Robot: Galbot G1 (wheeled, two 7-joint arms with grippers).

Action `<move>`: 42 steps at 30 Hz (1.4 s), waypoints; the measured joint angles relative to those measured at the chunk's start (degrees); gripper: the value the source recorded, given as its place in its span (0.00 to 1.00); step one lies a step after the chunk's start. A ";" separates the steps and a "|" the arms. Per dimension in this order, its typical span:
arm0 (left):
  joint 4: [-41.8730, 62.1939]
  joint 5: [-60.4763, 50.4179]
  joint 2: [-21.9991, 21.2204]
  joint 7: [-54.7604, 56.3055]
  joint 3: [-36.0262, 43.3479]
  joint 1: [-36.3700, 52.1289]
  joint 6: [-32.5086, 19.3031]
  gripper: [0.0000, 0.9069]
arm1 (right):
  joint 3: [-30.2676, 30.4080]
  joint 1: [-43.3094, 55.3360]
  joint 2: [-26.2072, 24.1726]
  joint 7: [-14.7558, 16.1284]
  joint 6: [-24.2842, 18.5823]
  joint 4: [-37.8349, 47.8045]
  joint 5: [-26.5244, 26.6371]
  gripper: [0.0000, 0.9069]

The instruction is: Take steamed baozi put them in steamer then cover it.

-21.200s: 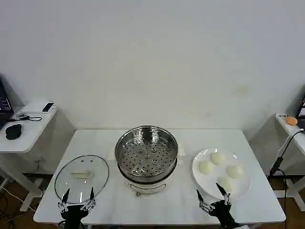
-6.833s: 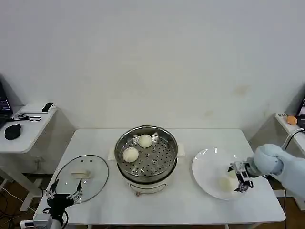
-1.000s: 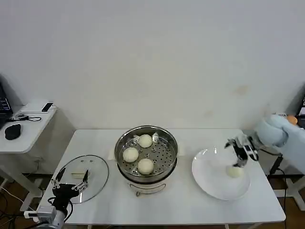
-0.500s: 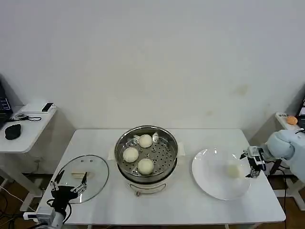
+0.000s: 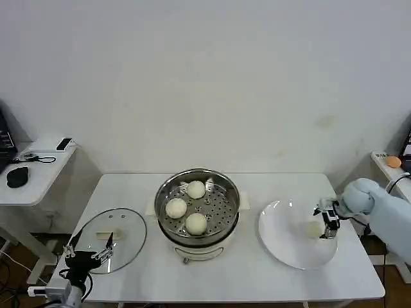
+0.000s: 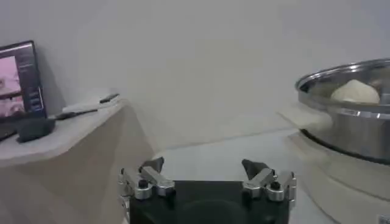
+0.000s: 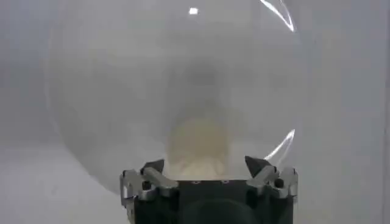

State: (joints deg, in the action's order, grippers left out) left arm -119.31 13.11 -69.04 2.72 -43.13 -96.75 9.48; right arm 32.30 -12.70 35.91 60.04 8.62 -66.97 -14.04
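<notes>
Pickup of the last round cream-white bun [image 7: 196, 141]: right gripper [image 7: 207, 167], fingers spread, needs lowering around it ahead; left gripper [image 6: 207, 175] idles, spread.

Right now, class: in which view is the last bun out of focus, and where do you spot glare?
Right wrist view: the last baozi on the plate looks soft and blurred, with bright glints along the plate's rim; the right gripper is open before it. Head view: steamer and its three buns look sharp. Left wrist view: the steamer's steel wall shines.
</notes>
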 measured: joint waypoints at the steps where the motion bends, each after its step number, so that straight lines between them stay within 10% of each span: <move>1: 0.07 0.01 -0.05 0.00 -0.04 -0.02 0.00 1.00 | 0.03 0.06 0.42 0.01 0.10 0.41 -0.18 0.82; 26: 0.46 0.10 -0.55 0.03 0.28 0.35 0.01 1.00 | 2.58 3.63 -0.03 2.81 1.90 -0.43 1.44 0.70; 42: 0.47 0.03 -0.71 0.07 1.12 1.03 0.03 1.00 | 16.54 23.98 0.56 2.19 7.22 -8.83 13.85 0.71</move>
State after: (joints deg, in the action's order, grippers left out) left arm -118.84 13.14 -69.76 2.80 -42.00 -95.71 9.51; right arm 48.84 11.27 36.47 62.23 15.85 -75.79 -0.19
